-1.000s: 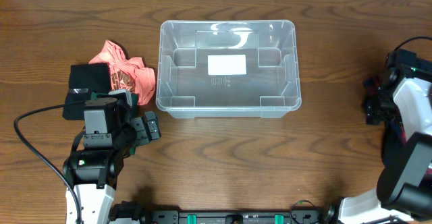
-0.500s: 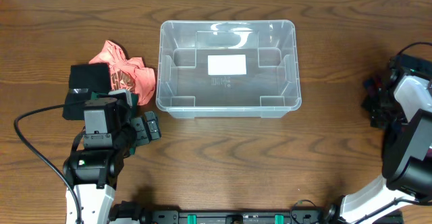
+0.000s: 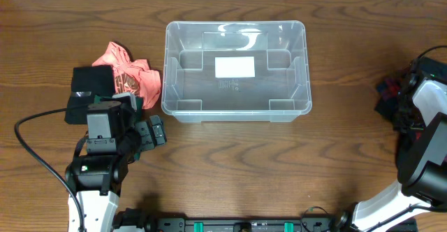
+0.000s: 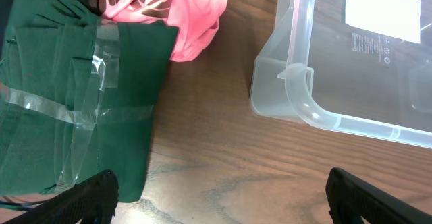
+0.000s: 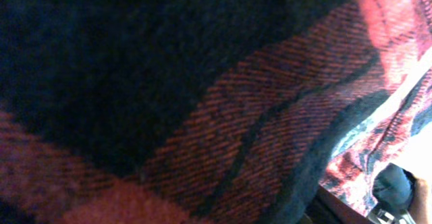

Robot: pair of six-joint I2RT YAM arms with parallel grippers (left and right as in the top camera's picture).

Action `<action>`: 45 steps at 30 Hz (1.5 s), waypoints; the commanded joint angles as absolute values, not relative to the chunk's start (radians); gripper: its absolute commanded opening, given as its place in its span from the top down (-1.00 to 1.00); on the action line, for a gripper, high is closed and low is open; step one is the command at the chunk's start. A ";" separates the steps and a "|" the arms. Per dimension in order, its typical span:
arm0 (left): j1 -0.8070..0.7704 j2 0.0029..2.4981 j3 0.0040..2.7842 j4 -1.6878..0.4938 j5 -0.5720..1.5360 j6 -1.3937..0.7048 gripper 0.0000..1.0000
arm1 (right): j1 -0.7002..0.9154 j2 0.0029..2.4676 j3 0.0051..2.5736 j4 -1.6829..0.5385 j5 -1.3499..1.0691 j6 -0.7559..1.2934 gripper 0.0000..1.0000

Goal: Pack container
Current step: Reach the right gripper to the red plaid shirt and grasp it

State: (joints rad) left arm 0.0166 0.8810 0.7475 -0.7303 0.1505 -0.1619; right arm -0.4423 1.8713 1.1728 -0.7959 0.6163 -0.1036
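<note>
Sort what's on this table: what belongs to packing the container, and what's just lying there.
For the job: container. Probably to be packed in it: pink garment, green taped bundle, plaid cloth.

Just there: black cable looping near the table's left edge, and the wooden table itself.

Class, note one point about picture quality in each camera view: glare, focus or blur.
Overhead: sharp, with white glare on the far rim of the container. Left wrist: green cloth crisp, its tape glinting. Right wrist: plaid fabric fills the frame, dim and partly blurred.
</note>
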 commanded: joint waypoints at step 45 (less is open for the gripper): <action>0.014 0.881 0.770 -0.740 0.149 -0.179 -0.96 | -0.478 1.857 1.260 -0.789 0.481 -0.098 0.63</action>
